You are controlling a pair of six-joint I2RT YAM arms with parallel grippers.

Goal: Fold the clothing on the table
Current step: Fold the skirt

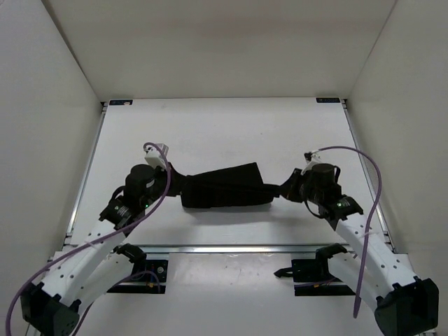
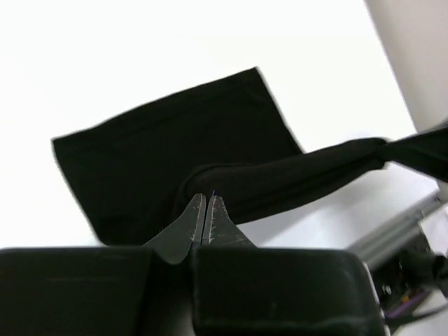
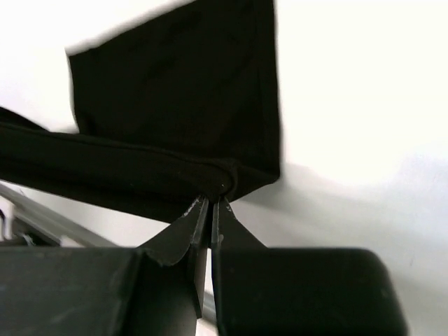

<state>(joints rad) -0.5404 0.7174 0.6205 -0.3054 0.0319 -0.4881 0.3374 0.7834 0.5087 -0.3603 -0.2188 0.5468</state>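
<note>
My left gripper (image 2: 207, 200) is pinched tight, and a bunched bit of the clothing (image 1: 225, 186) sits right at its tips, so I think it has hold of the cloth. My right gripper (image 3: 211, 204) is pinched tight the same way, with a rolled corner of the black cloth caught at its tips. From above, the left gripper is at the cloth's 9 o'clock end and the right gripper at its 3 o'clock end. The cloth is pulled into a long dark band between them. In both wrist views, a flat sheet of the same cloth spreads out past the band toward 12 o'clock and lies on the white table (image 1: 224, 129). The whole thing is near the middle of the table, a bit toward 6 o'clock, where my arms are bolted down. I think the fold has started but is not done. One edge is picked up and held at both ends, but it is not yet laid over the flat part. I would need to carry that edge across, set it down smooth, and let go. I cannot tell if more folds are needed.
</note>
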